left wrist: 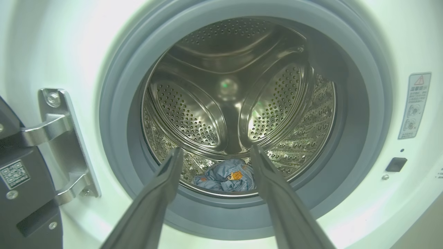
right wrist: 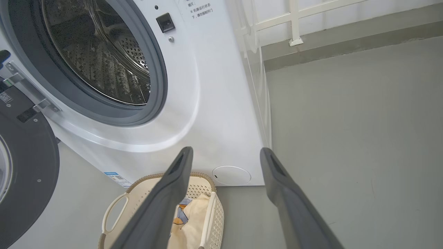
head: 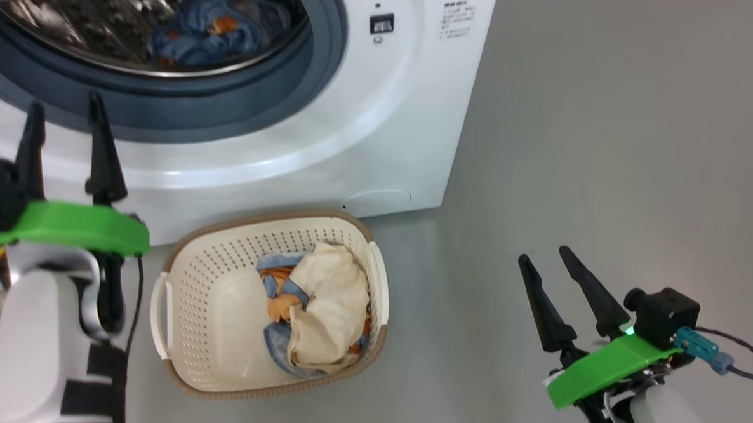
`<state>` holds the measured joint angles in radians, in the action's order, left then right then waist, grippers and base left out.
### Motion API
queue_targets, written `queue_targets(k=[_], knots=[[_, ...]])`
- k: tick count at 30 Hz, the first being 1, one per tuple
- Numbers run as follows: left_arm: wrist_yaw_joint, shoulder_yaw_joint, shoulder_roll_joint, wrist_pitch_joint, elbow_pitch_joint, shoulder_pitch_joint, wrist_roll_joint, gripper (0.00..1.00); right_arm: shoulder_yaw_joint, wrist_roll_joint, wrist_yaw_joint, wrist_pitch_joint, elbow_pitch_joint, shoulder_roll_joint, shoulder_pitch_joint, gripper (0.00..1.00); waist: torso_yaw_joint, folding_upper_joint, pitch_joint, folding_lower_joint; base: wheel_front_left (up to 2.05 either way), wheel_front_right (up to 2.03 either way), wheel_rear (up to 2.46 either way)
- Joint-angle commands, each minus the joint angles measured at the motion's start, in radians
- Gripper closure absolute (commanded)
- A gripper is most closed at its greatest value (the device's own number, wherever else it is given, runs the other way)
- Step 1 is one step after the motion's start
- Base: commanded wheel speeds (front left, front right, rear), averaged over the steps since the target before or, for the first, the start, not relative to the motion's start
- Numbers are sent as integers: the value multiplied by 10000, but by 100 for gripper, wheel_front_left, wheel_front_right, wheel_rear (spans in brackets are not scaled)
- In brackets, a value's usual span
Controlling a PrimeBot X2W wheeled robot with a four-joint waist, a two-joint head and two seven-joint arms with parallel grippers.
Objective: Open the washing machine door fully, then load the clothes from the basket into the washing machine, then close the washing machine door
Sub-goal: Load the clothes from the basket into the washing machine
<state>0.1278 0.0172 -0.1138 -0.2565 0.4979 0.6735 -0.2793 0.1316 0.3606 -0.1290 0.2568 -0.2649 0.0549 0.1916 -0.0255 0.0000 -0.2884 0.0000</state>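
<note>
The white washing machine [head: 373, 142] stands with its round black door [right wrist: 24, 166] swung open to the left on its hinge [left wrist: 59, 138]. A blue garment with orange print [left wrist: 226, 176] lies at the bottom of the steel drum [left wrist: 221, 86]. On the floor before the machine sits the cream basket [head: 210, 320], holding a cream-white cloth [head: 329, 302] over a blue and orange garment [head: 275, 298]. My left gripper [head: 64, 111] is open and empty, fingers pointing at the drum mouth. My right gripper [head: 547, 260] is open and empty, low at the right of the basket.
Grey floor [head: 603, 163] stretches to the right of the machine. A white railing [right wrist: 294, 20] stands behind the machine's right side. A small round service cover [head: 376, 199] sits low on the machine's front, just above the basket.
</note>
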Motion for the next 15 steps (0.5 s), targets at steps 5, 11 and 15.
queue_targets(k=[5, 11, 15], knots=[[-81, 503, -296, -53, -862, -1068, 72, 0, 210, -194, -17, 49, 226, -47, -459, 0, 129, 0, 763, 0, 0, 0, 0], [-144, 648, -315, -53, -1616, -2252, 179, 0, 195, -368, -17, 49, 405, -47, -649, 0, 119, 0, 1134, 0, 0, 0, 0], [-160, 656, -219, -53, -1917, -2903, 182, 0, 162, -446, -17, 49, 493, -47, -750, 0, 139, 0, 1273, 0, 0, 0, 0]])
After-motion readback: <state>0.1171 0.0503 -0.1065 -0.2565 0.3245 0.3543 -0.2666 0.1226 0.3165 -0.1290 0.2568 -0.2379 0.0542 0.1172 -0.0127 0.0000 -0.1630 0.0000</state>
